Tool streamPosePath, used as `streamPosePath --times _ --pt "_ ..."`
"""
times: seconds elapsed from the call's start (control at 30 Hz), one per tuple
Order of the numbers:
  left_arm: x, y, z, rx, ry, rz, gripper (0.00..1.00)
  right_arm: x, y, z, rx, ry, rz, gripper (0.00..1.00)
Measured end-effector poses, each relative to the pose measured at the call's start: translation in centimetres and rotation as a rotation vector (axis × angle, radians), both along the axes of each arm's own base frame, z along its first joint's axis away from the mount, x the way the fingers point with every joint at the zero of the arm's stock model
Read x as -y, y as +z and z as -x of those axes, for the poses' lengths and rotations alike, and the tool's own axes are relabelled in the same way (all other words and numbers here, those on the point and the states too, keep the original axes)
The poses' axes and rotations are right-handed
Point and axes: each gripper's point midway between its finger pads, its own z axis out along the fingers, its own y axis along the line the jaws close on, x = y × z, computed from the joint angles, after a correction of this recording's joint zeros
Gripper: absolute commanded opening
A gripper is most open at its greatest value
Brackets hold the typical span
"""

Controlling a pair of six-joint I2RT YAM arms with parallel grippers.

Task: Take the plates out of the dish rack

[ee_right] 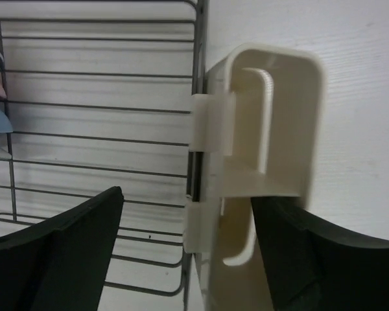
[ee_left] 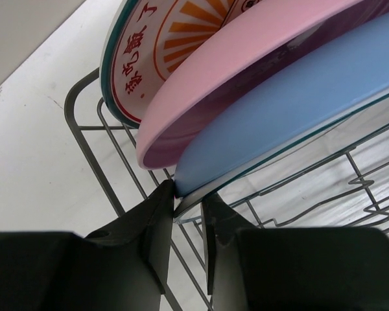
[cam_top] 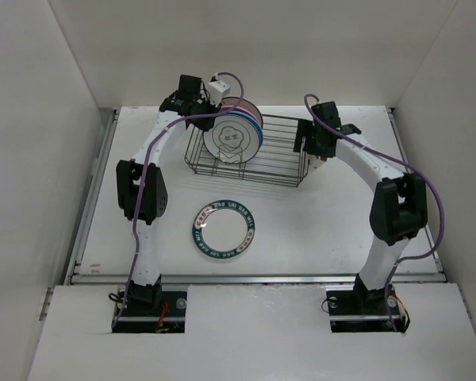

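Far left of rack [cam_top: 278, 181]: left claw [ee_left: 187, 194] pinched narrow astride blue plate [ee_left: 298, 110] rim, clamp unconfirmed; right claw [ee_right: 187, 194] open astride cup [ee_right: 272, 116]. Handling: plates [cam_top: 234, 135] likely stiff, slick, breakable; take by rim.

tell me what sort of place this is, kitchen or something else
Probably a robot test cell, not a kitchen: bare white walls box in a white table, two robot arms are bolted at its near edge, facing a dish rack of plates.
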Motion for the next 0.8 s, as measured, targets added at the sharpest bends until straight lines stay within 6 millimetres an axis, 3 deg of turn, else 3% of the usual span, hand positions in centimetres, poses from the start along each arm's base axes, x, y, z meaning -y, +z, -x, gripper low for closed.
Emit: streamPosePath --times 0.13,0.2,0.27,0.3,0.43,0.53,0.6,0.67,0.8 --pt "0.0 -0.1 0.2 -0.010 0.002 0.001 0.03 -0.8 -2.2 -0.4 -0.041 0.024 0.009 0.64" --pt "-0.1 -0.1 0.2 -0.018 0.008 -0.001 0.17 -0.7 -2.4 -1.0 -0.042 0.027 0.025 0.56" --pt "-0.2 -0.2 0.3 -0.028 0.022 -0.004 0.27 -0.4 -2.2 -2.0 -0.027 0.024 0.040 0.55" --pt "-0.3 -0.2 0.4 -0.039 0.035 -0.004 0.37 -0.3 -1.8 -2.7 -0.013 0.021 0.047 0.55" --pt "-1.1 -0.3 1.2 -0.091 0.087 -0.002 0.55 0.1 0.3 -5.0 0.053 0.027 0.074 0.55" --pt "-1.5 -0.2 1.6 -0.117 0.115 0.005 0.57 0.1 2.1 -6.6 0.109 0.037 0.084 0.54" --pt "-2.0 -0.1 1.7 -0.133 0.143 0.019 0.58 0.0 3.0 -7.2 0.139 0.047 0.086 0.60" --pt "-2.7 0.1 1.7 -0.145 0.178 0.033 0.59 -0.1 3.3 -7.4 0.149 0.061 0.088 0.68" --pt "-5.2 0.7 1.5 -0.160 0.283 0.066 0.60 -0.3 3.2 -7.3 0.145 0.080 0.090 0.69"
